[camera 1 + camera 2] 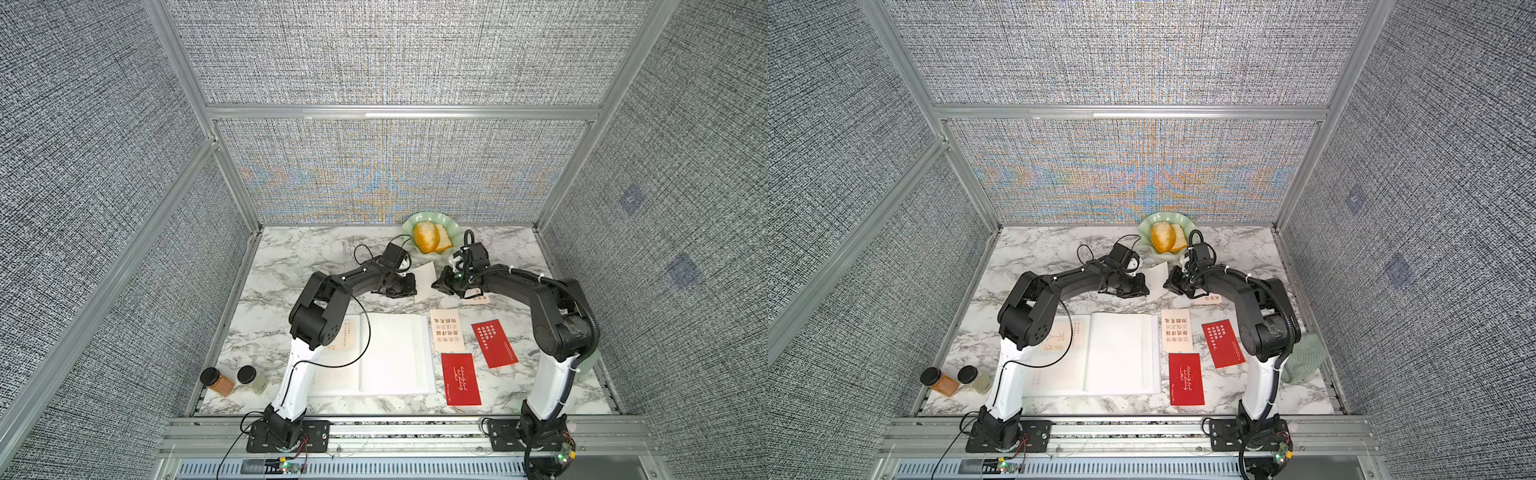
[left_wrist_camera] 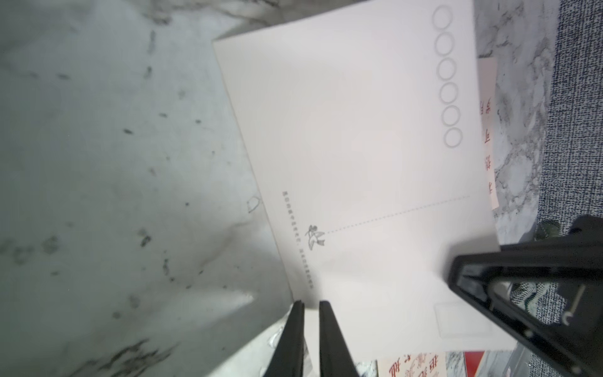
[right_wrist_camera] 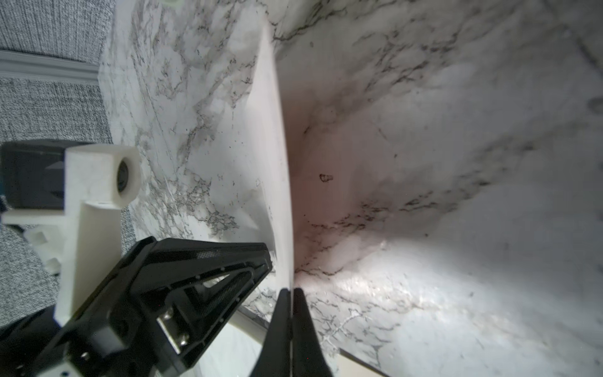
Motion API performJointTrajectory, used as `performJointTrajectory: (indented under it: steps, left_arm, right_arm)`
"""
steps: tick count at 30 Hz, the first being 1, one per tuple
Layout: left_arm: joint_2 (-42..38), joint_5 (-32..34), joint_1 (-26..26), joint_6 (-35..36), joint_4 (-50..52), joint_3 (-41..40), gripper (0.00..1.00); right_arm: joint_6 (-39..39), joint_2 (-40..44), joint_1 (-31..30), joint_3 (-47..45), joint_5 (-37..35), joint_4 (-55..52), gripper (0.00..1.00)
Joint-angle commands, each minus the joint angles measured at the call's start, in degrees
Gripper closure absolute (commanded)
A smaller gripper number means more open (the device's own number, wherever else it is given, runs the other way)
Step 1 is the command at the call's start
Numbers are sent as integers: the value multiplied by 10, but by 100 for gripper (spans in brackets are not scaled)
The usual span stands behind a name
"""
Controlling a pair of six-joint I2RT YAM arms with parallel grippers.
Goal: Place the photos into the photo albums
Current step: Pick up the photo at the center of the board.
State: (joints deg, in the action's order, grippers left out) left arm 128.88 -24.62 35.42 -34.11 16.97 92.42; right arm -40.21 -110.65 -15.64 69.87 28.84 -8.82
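Note:
A plain white photo (image 1: 424, 274) (image 1: 1156, 278) is raised and tilted at the back of the table, between both grippers. My right gripper (image 3: 289, 292) (image 1: 435, 284) is shut on one edge of the photo (image 3: 270, 147). My left gripper (image 2: 311, 305) (image 1: 413, 286) stands at a corner of the photo (image 2: 359, 163), its fingers a narrow gap apart with white card in it. The photo album (image 1: 395, 353) (image 1: 1121, 353) lies open at the front, white pages up. To its right lie a cream photo (image 1: 446, 330) and two red photos (image 1: 494, 343) (image 1: 460, 379). Another cream photo (image 1: 476, 298) shows under the right arm.
A green dish (image 1: 409, 222) with bread stands at the back, just behind the grippers. Two black-lidded jars (image 1: 216, 380) (image 1: 251, 378) sit at the front left. A green cloth (image 1: 1304, 357) lies at the right edge behind the right arm. Grey walls close in three sides.

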Motion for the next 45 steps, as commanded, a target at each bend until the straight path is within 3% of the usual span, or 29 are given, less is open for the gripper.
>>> performJointTrajectory:
  steps: [1, 9, 19, 27, 31, 34, 45]
  left_arm:
    - [-10, -12, 0, 2, -8, -4, 86]
    - [-54, -17, -12, 7, -28, -35, 83]
    - [-177, -61, -56, 16, -80, -121, 72]
    - [-267, -141, -97, -1, -172, -235, 66]
    - [-309, -180, -114, -9, -227, -297, 52]
    - [-337, -206, -123, -18, -270, -340, 47]
    - [-372, -248, -127, -39, -337, -411, 48]
  right_arm:
    - [0, 5, 0, -2, 5, 2, 100]
    - [16, 42, 1, -19, 12, 3, 100]
    - [27, 99, 4, -37, 34, -11, 100]
    - [29, 171, 5, -85, 120, 24, 100]
    - [28, 214, 3, -125, 189, 57, 100]
    - [23, 243, -4, -154, 237, 86, 100]
    - [-26, 287, -53, -248, 314, 206, 100]
